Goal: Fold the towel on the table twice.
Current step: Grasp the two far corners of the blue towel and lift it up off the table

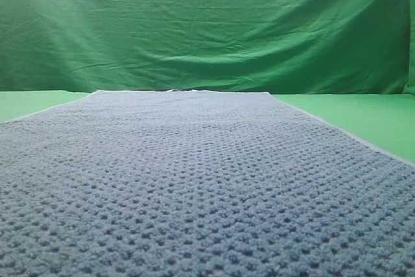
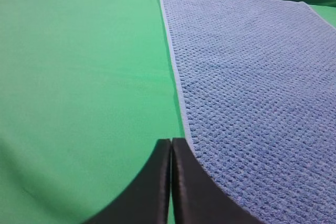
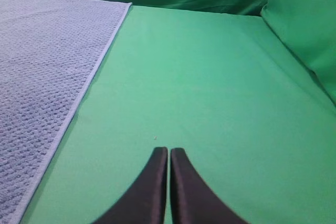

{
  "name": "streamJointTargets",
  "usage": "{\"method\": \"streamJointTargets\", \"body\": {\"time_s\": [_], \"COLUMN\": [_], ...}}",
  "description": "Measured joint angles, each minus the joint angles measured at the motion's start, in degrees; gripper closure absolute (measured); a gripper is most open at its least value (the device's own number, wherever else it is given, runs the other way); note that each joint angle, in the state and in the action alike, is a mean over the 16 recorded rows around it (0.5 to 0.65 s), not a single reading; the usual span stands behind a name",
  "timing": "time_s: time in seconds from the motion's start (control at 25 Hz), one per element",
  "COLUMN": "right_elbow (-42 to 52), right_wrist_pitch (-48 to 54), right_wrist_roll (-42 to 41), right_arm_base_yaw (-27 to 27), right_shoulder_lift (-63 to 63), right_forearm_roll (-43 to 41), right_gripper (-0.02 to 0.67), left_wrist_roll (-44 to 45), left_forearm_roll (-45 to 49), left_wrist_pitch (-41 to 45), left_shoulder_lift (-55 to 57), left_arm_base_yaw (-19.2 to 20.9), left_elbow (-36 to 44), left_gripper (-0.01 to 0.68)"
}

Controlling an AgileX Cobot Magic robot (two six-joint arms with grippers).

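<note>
The blue-grey waffle-weave towel (image 1: 194, 180) lies flat and unfolded on the green table (image 1: 363, 118), filling most of the exterior high view; no gripper shows there. In the left wrist view my left gripper (image 2: 171, 142) is shut and empty, above the table just beside the towel's (image 2: 252, 87) left hem. In the right wrist view my right gripper (image 3: 169, 151) is shut and empty over bare table (image 3: 210, 93), well to the right of the towel's (image 3: 42, 72) right hem.
A wrinkled green backdrop cloth (image 1: 207, 24) hangs behind the table's far edge and continues along the right side (image 3: 304, 30). Bare table lies left of the towel (image 2: 79, 87) and right of it.
</note>
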Motion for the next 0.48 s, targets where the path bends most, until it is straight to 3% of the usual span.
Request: {"method": "streamJointTargets", "body": {"time_s": [0.48], "right_elbow": [0.0], "right_wrist_pitch": [0.0], "right_wrist_roll": [0.0], "right_arm_base_yaw": [0.0], "right_shoulder_lift": [0.0], "right_forearm_roll": [0.0], "right_gripper": [0.649], "left_wrist_roll": [0.0], "left_forearm_roll": [0.0], "left_wrist_pitch": [0.0], "left_shoulder_lift": [0.0], "left_arm_base_yaw": [0.0], "left_elbow": [0.0], "left_gripper": [0.673]}}
